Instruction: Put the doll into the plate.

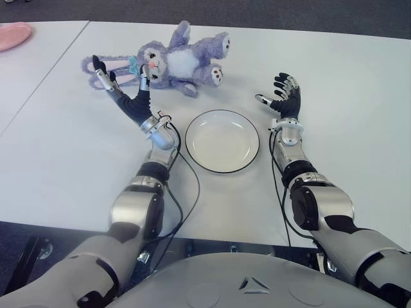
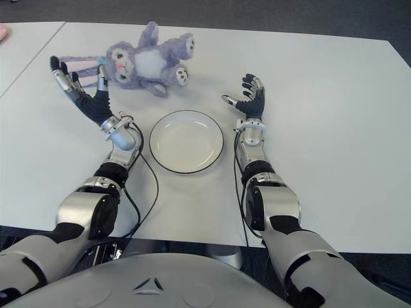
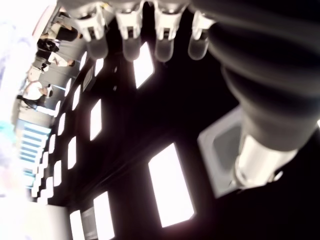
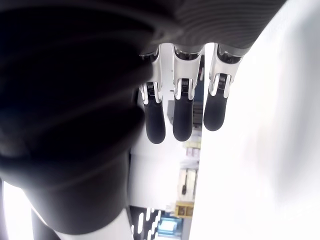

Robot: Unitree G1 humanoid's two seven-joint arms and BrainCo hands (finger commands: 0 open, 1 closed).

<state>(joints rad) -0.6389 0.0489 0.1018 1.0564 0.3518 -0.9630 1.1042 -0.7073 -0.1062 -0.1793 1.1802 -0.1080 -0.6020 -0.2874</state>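
Desk (image 1: 359, 128): white, spans the whole view; a seam runs along its left part, and a pink dish (image 1: 13, 33) sits at the far left corner, well apart from everything else.

Doll (image 1: 176, 61): purple plush with white belly and long ears, lying on its back on the desk, beyond the plate and a little to the left of it. Not in either hand, not in the plate.

Plate (image 1: 192, 122): white with dark rim, flat on the desk between the two forearms, nothing in it.

Left robot hand (image 1: 122, 86): raised, palm open, fingers spread and holding nothing. It shows just beside the doll's left side, fingertips over the ear and arm region; cannot tell whether any finger touches the plush. The left wrist view shows straight fingers only.

Right robot hand (image 1: 281, 93): to the right of the plate, fingers relaxed and released, holding nothing; near the doll's feet but apart from them.

Step in hand, as judged: approach to grasp, nothing picked up yet, so the task is at an early stage.

Next move likely calls for: lowering the left hand onto the doll's body, closing the fingers around the soft torso or arm, lifting clear of the desk, then carrying it toward the robot to the plate and letting go over its centre. The plush is floppy, so a grip on the ears alone may let it dangle.
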